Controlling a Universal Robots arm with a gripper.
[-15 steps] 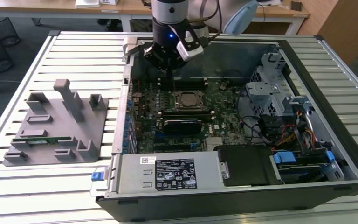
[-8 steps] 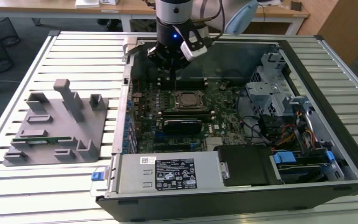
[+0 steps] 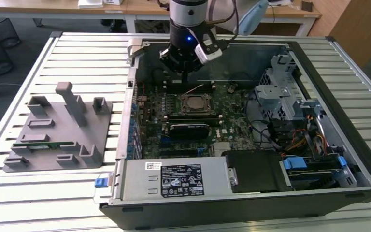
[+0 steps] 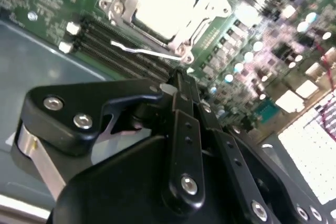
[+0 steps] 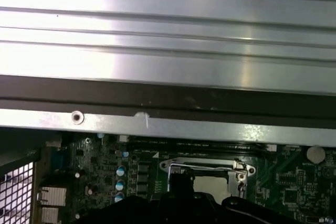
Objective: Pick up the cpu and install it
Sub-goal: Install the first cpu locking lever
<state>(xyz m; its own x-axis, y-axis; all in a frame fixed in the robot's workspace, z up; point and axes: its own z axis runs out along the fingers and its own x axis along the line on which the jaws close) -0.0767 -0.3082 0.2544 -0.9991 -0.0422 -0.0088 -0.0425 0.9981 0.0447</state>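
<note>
Cpu (image 4: 163, 3) sits in the motherboard socket (image 3: 194, 103) inside the open computer case (image 3: 301, 58), and your claw (image 4: 181, 85) hangs just above it, fingers closed on nothing.

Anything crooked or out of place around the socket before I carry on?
The socket's thin metal lever isn't latched down; it sticks out over the memory slots. The pale silver-white square cpu lies flat and square inside the metal socket frame on the green motherboard. The black gripper hangs just above it, over the open computer case.
</note>
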